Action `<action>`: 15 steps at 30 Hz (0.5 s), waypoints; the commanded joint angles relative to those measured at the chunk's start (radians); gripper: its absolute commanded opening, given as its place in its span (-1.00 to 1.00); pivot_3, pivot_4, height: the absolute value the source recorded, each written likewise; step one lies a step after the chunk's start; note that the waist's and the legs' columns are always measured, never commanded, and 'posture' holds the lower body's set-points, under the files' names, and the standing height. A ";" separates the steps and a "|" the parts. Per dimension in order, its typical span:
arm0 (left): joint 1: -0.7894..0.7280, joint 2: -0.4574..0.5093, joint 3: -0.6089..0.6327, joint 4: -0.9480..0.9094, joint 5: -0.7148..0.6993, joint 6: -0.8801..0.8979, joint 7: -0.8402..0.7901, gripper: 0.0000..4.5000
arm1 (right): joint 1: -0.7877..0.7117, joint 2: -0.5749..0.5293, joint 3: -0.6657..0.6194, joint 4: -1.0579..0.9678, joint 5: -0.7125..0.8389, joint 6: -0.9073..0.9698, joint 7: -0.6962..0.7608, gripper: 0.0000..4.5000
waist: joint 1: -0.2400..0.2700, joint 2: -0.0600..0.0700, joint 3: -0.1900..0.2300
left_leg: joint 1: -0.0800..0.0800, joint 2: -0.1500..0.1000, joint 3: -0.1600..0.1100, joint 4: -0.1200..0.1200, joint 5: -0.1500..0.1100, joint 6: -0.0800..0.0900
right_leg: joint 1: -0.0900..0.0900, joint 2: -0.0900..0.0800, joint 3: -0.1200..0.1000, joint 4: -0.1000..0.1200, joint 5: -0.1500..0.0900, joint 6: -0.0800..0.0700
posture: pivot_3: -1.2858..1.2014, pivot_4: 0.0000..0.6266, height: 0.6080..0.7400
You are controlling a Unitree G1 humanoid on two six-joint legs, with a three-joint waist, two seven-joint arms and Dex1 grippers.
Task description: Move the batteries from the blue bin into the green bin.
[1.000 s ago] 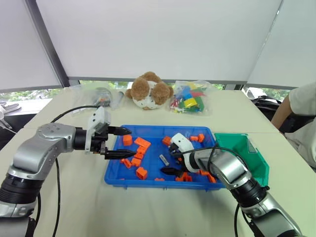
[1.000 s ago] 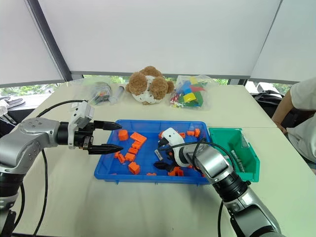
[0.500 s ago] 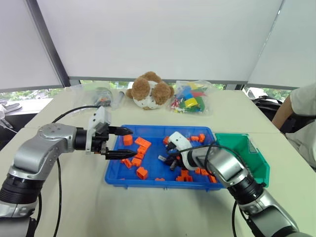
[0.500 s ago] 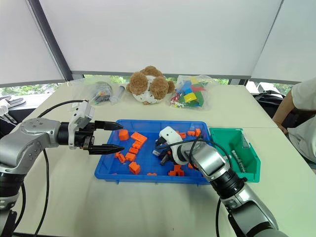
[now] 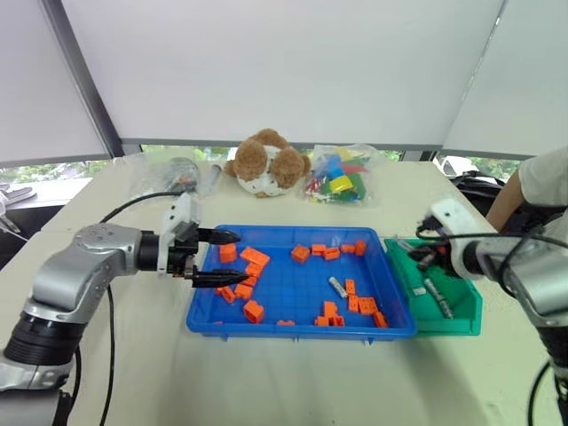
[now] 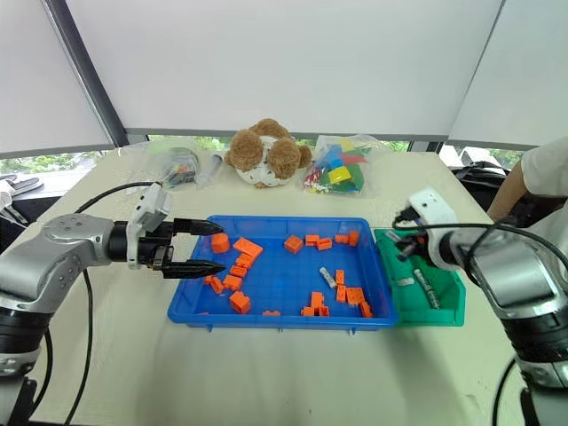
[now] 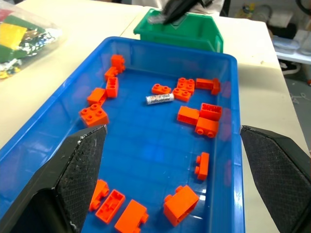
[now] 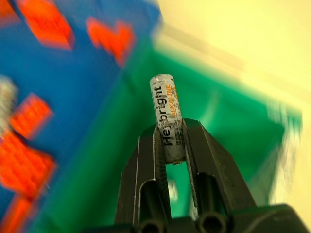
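The blue bin [image 5: 293, 327] lies in the middle of the table, holding orange blocks [image 5: 253, 259] and one silver battery [image 5: 337, 286], also seen from the left wrist [image 7: 159, 99]. The green bin [image 5: 448, 321] stands against its right side with batteries [image 5: 437, 297] lying in it. My right gripper [image 5: 417, 256] hangs over the green bin's far-left part, shut on a battery [image 8: 165, 97] that sticks out past its fingertips. My left gripper [image 5: 217, 257] hovers open over the blue bin's left edge, holding nothing.
A brown stuffed bear [image 5: 268, 162], a bag of coloured blocks [image 5: 342, 182] and a clear bag [image 5: 173, 173] lie at the back of the table. A person's arm [image 5: 541, 191] shows at the far right edge.
My right gripper shut on a battery in the blue bin, lifted it and swung right to above the green bin. The left gripper stayed where it was.
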 commanded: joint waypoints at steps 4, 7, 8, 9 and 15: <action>-0.033 -0.016 -0.006 0.013 0.013 -0.033 -0.011 1.00 | 0.018 -0.028 -0.058 -0.054 0.016 -0.019 0.001 0.37 | 0.002 0.000 0.000 | 0.000 0.000 0.000 0.000 0.000 0.000 | 0.000 0.000 0.000 0.000 0.000 0.000 | 0.03 -0.52 0.89; -0.035 -0.017 -0.006 0.016 0.016 -0.035 -0.015 1.00 | -0.002 -0.037 -0.058 -0.063 0.011 -0.029 -0.001 0.98 | 0.003 0.000 0.000 | 0.000 0.000 0.000 0.000 0.000 0.000 | 0.000 0.000 0.000 0.000 0.000 0.000 | 0.03 -0.52 0.89; -0.036 -0.017 -0.005 0.019 0.017 -0.036 -0.016 1.00 | -0.012 -0.040 -0.052 -0.069 0.006 -0.035 -0.002 0.98 | 0.003 0.000 0.000 | 0.000 0.000 0.000 0.000 0.000 0.000 | 0.000 0.000 0.000 0.000 0.000 0.000 | 0.03 -0.52 0.89; -0.036 -0.017 -0.005 0.018 0.018 -0.035 -0.016 1.00 | -0.037 -0.029 -0.049 -0.087 0.018 -0.023 -0.001 0.98 | 0.003 0.000 0.000 | 0.000 0.000 0.000 0.000 0.000 0.000 | 0.000 0.000 0.000 0.000 0.000 0.000 | 0.03 -0.52 0.89; -0.041 -0.020 -0.003 0.015 0.022 -0.032 -0.014 1.00 | -0.194 0.130 0.096 -0.193 0.079 0.041 -0.010 0.98 | -0.004 0.000 0.000 | 0.001 0.001 -0.001 0.000 0.000 0.000 | 0.000 0.001 0.000 0.001 0.000 0.000 | 0.03 -0.52 0.89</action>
